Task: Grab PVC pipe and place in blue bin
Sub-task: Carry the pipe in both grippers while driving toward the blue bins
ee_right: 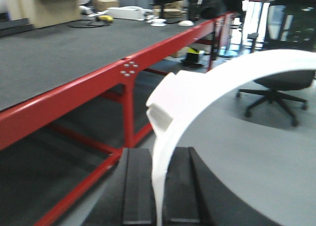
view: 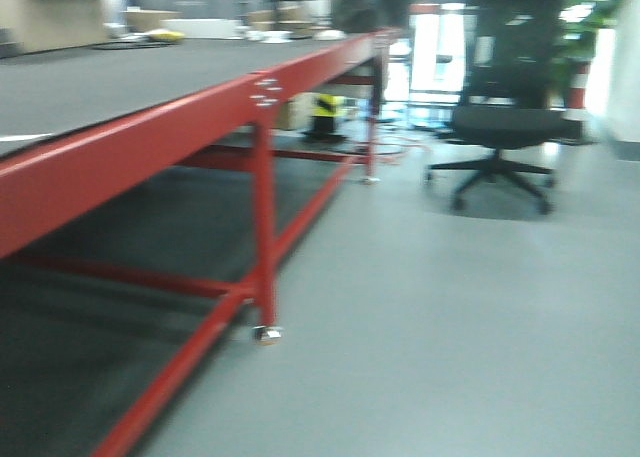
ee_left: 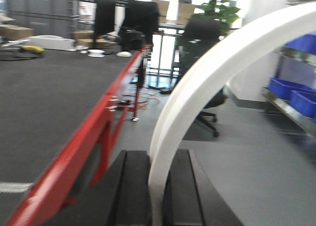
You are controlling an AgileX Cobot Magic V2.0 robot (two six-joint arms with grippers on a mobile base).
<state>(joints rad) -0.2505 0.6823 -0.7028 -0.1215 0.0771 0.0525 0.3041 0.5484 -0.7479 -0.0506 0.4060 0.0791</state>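
One PVC pipe (ee_left: 207, 72) per end effector (ee_left: 157, 159)

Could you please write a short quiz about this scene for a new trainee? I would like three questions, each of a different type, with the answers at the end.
1. True or false: the left gripper is shut on a curved white PVC pipe.
2. Fill in the missing word: the frame of the table is painted ___.
3. In the left wrist view, where are the blue bins?
A. on the table
B. on a shelf at the right
C. held in the left gripper

Key: 1 true; 2 red; 3 B.
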